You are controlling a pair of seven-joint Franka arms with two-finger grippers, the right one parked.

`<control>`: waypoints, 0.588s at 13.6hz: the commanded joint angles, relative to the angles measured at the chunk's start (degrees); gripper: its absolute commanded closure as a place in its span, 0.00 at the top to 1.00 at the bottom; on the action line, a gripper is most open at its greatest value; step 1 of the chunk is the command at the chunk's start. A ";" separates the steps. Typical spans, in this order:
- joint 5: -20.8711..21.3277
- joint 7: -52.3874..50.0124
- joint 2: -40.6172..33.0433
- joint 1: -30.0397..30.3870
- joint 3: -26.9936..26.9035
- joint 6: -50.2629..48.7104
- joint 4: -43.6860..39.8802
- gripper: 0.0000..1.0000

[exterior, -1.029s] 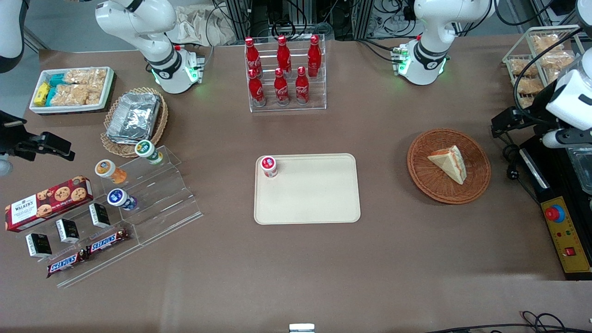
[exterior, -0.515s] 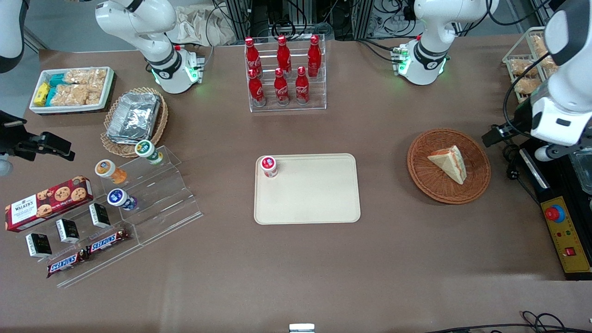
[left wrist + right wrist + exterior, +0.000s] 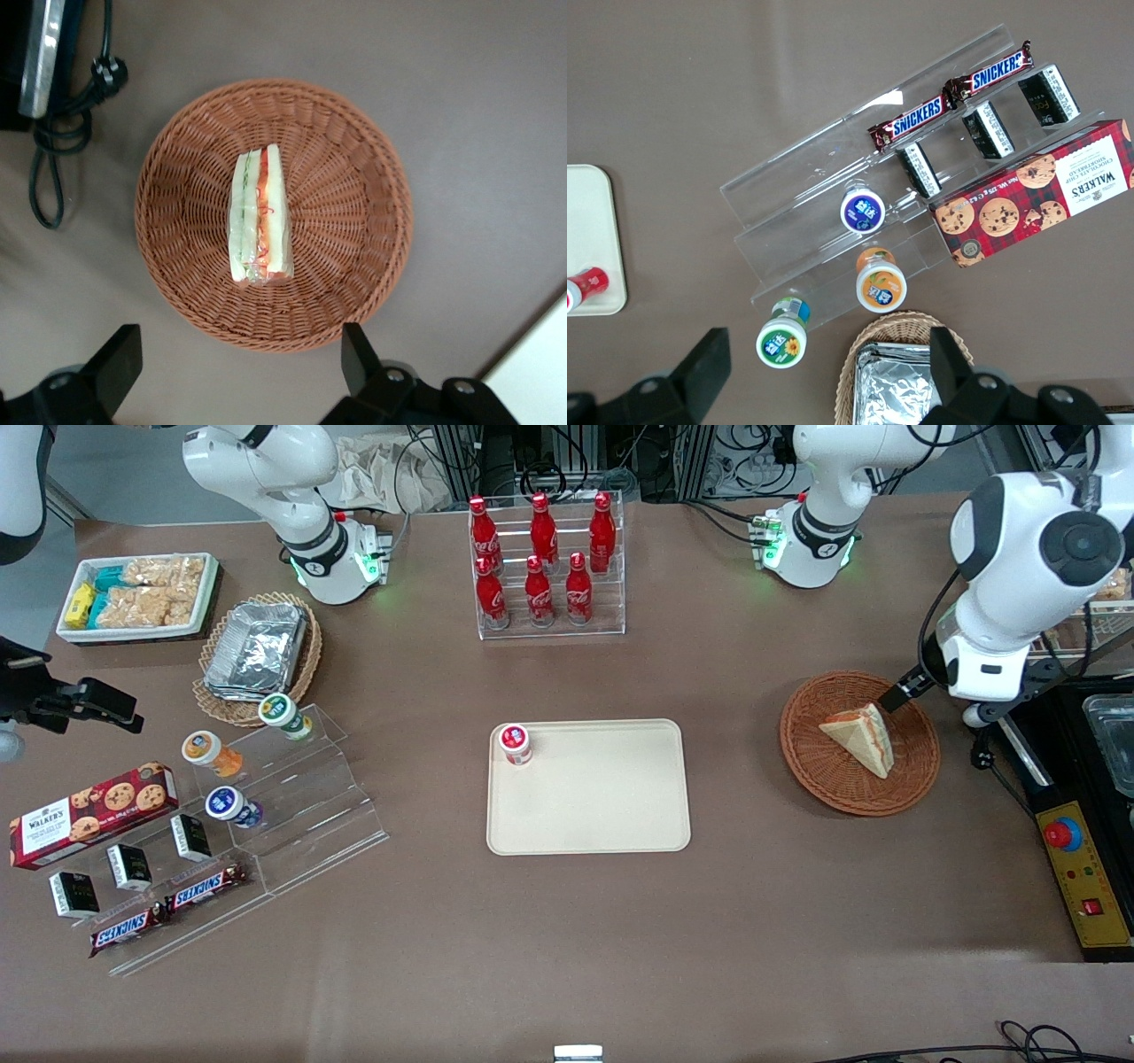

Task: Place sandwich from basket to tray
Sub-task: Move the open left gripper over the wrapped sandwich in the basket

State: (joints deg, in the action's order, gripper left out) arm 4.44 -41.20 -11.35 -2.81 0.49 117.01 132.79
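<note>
One sandwich [image 3: 259, 215] in basket [image 3: 354, 142], soft, light, I think. My gripper [image 3: 239, 367] spread wide above; I grip bread faces, gently.

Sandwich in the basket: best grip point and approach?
Come straight down and pinch the sandwich across its two flat bread faces near mid-length. In the wrist view it stands on edge in the basket, filling layers facing up, so the faces are the narrow parallel pair. The open gripper hovers above the basket rim with fingers spread wider than the wedge, and would probably need shifting over it.
</note>
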 commanded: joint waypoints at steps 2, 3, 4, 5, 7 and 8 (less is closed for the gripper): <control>1.10 -3.80 1.50 1.49 0.03 10.06 8.17 1.00; 1.01 -3.89 2.47 1.67 -1.01 12.17 9.23 1.00; 1.01 -3.89 3.17 1.58 -2.15 14.98 10.89 1.00; 1.01 -3.89 3.70 1.67 -2.51 17.88 12.30 1.00; 0.84 -3.98 5.89 1.67 -3.92 20.97 13.10 1.00; 0.75 -4.15 6.77 1.67 -4.10 21.94 13.36 1.00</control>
State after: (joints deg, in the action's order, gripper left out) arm 4.44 -43.44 -5.59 -1.55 -3.46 134.88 144.73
